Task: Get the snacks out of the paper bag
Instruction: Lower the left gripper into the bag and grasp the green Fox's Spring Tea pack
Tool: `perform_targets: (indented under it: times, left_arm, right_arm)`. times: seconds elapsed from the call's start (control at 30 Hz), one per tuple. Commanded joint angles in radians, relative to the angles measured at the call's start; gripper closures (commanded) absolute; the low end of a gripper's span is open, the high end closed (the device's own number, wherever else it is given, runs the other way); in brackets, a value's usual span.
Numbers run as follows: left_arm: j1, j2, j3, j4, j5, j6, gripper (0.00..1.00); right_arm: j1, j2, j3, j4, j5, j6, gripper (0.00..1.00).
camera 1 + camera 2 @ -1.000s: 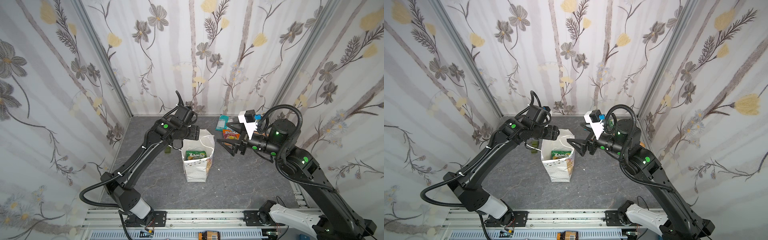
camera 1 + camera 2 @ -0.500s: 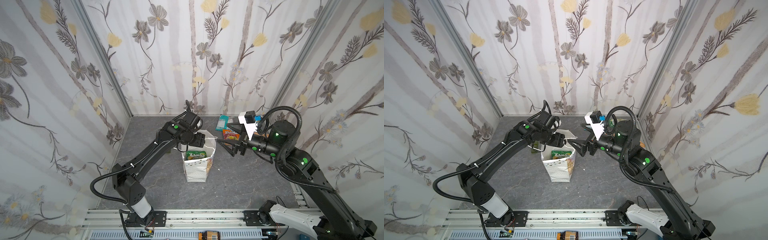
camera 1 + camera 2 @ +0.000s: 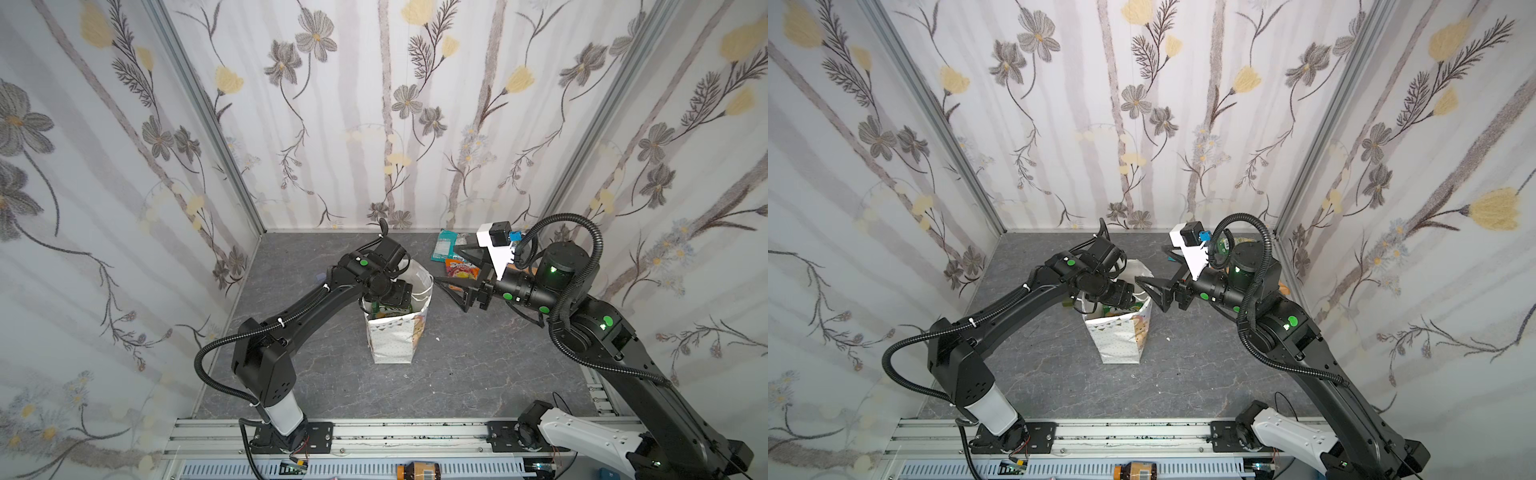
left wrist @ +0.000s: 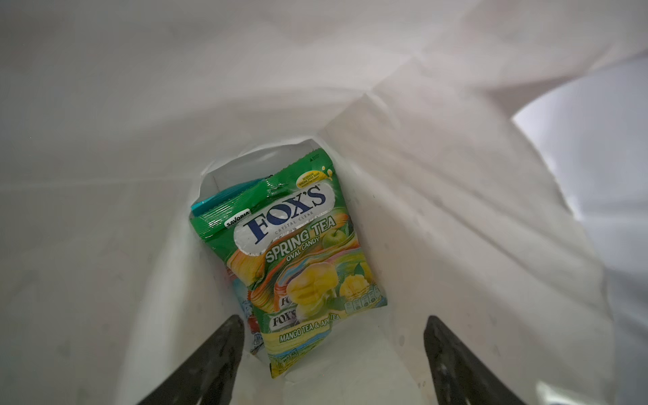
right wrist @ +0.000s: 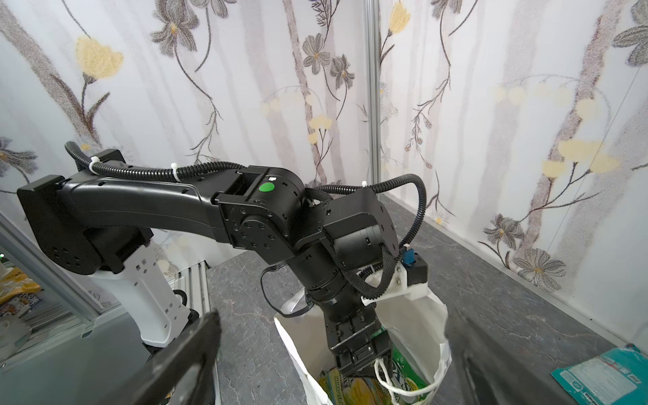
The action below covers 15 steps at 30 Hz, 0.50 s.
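Snacks are split: some are in the paper bag (image 3: 395,338), some are out on the table (image 3: 457,374). Bag stands upright mid-table in both top views (image 3: 1119,338), mouth open, one cord handle (image 5: 377,370) drooping at the mouth.

Your left gripper (image 4: 333,321) is pushed down through the mouth into the bag; in a top view (image 3: 392,297) it fills most of the opening. Its jaws are spread wide, pinching nothing.

Green Fox's packet (image 4: 298,259) lies face up on the bag's floor, straight ahead of those jaws. Its "Mango Tea" end sits in the gap between the two fingertips (image 4: 224,343), closer to one finger than the other. Can't tell if either tip touches it. A buried teal packet (image 4: 224,198) peeks out from under the green one's far corner. Another packet with red and blue print (image 4: 249,317) shows under its side edge.

Your right gripper (image 3: 451,296) hangs above the table well above the bag's rim, off to its right. It is outside the bag and pointing at it, jaws spread wide, holding nothing. Its fingertips are clear of the rim.

Further back, near the rear wall and behind your right gripper, two snacks lie flat on the table. One is an orange-red packet (image 3: 461,268). Just beside it on the far side is a loose teal packet (image 3: 444,246).
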Motion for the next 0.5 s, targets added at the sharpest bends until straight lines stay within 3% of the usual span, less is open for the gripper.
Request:
perform_targets:
  times: [0.0,0.47]
  left_arm:
    - [-0.005,0.004,-0.024,0.03,-0.013,0.001,0.18]
    - [-0.037,0.009,-0.077,0.052,-0.023,0.026,0.16]
  right_arm:
    - [0.001,-0.003,-0.008,0.032,0.008,-0.004,0.0]
    - [0.001,0.001,-0.017,0.047,0.008,-0.004,0.0]
